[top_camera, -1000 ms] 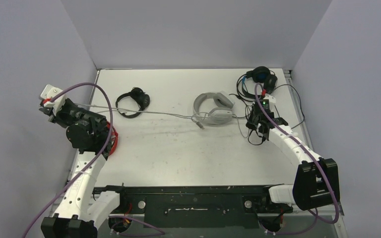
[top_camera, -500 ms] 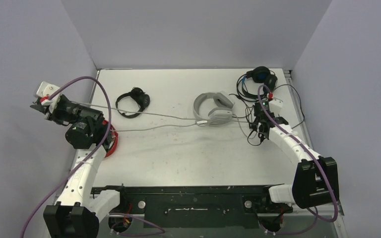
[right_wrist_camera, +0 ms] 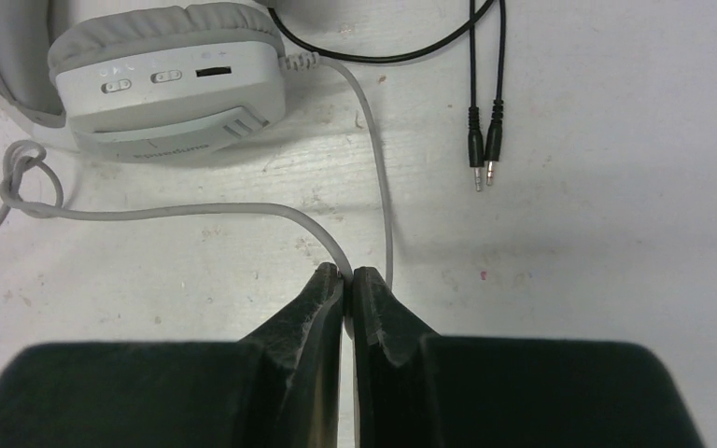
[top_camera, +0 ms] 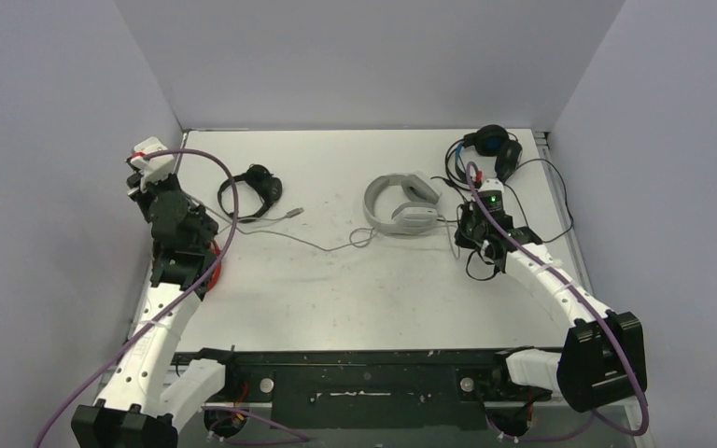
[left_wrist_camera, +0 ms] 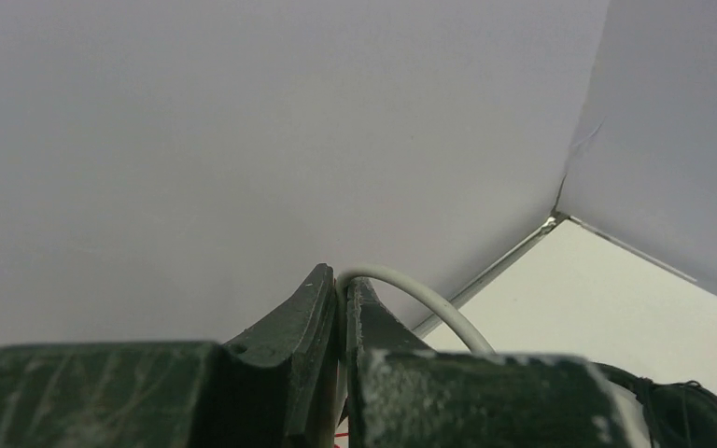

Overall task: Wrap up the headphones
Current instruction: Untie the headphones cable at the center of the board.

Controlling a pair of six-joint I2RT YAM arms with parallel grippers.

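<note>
cable L of headset

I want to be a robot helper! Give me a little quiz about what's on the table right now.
1. True or false: in the top view, the white-grey headset lies between the small black headset and the black-and-blue headset.
2. What is the right gripper pinching? A) the grey cable B) a headband C) nothing
3. In the right wrist view, how many black jack plugs lie beside the white-grey headset?
Key: 1 true; 2 A; 3 two.
</note>
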